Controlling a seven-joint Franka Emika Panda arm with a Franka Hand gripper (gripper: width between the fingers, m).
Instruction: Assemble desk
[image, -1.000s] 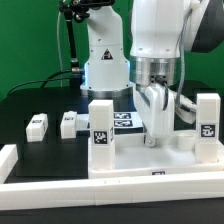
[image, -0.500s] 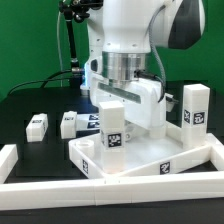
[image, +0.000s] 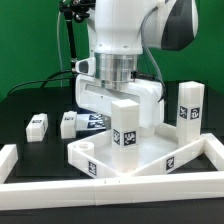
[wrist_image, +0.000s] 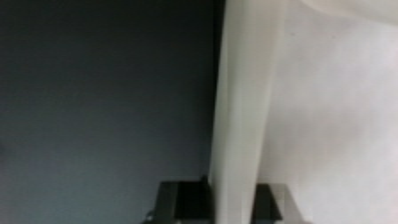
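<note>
The desk (image: 140, 160) is white plastic: a wide, shallow tray with a raised rim, lying on the black tabletop (image: 30, 105) in the middle of the exterior view and turned at an angle to the long front border bar (image: 100, 195). Two square block legs stand upright in it. The near leg (image: 125, 125) rises just in front of the arm (image: 120, 40), and the far leg (image: 187, 105) stands at the corner toward the exterior view's right. Each carries a black-and-white square tag on the face toward the camera. Two more tags sit on the tray's outer rim, one near its corner at the exterior view's left and one further along the front wall. All tags are block patterns, and no letters or brand can be made out on them.

Two loose legs (image: 37, 125) (image: 69, 124) lie side by side on the tabletop, well apart from the tray toward the exterior view's left. Beside them, partly hidden by the arm, lies the marker board (image: 93, 122).

In the wrist view the pincer (wrist_image: 224, 195) is pressed together on a thin white upright wall of the desk, with its dark fingers (wrist_image: 180, 200) on either side of that wall
</note>
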